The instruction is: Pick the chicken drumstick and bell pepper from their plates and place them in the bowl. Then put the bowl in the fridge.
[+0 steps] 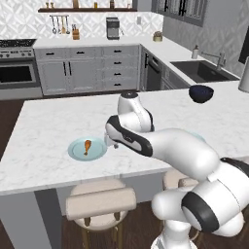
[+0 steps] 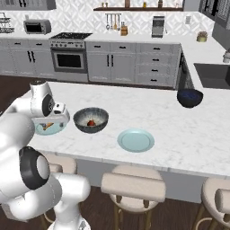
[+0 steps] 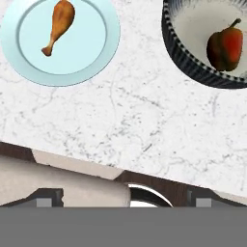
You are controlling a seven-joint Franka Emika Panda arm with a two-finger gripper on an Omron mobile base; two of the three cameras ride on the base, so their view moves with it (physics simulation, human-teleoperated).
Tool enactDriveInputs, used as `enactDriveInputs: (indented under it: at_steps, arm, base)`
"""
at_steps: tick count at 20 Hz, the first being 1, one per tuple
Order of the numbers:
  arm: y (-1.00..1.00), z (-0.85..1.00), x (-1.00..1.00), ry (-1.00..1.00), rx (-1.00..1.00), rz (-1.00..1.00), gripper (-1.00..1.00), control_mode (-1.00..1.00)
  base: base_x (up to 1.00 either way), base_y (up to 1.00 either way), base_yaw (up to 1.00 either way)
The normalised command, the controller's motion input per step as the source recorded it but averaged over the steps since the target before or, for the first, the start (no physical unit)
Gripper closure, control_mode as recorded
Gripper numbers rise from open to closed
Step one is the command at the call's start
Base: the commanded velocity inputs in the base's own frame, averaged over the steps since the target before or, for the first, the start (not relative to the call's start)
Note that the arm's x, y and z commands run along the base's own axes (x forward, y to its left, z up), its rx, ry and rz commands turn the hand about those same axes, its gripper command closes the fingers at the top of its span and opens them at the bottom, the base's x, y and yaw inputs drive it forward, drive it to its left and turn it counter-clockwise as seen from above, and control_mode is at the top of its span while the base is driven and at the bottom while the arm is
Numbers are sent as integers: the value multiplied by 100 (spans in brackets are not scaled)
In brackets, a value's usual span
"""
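So we've got the small red bell pepper [image 3: 226,47] sitting inside the dark grey speckled bowl [image 3: 185,58] already. The orange-brown chicken drumstick [image 3: 59,25] lies on its pale blue-teal round plate [image 3: 91,53], beside the bowl on the white marble counter [image 3: 144,120]. Our two-finger gripper [image 3: 123,198] hangs spread wide, empty, above the counter edge.

Both base views look forward and down over the marble tabletop [image 1: 44,146] from behind the arm, left and right. The hand view looks straight down, close; all share the drumstick's plate [image 1: 87,149].
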Motion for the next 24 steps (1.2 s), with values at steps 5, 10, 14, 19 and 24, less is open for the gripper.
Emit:
enactDriveInputs:
  at_steps: [5, 10, 14, 19, 24]
  arm:
    - [0, 0, 22, 0, 0, 0, -100, -100]
    - [27, 0, 54, 0, 0, 0, -100, -100]
    - [77, 0, 56, 0, 0, 0, -100, -100]
    - [55, 0, 17, 0, 0, 0, -100, -100]
    - [67, 0, 0, 0, 0, -5, -100, -100]
  base:
    - [21, 1, 0]
    - [0, 0, 0]
    - [0, 0, 0]
    - [0, 0, 0]
    - [0, 0, 0]
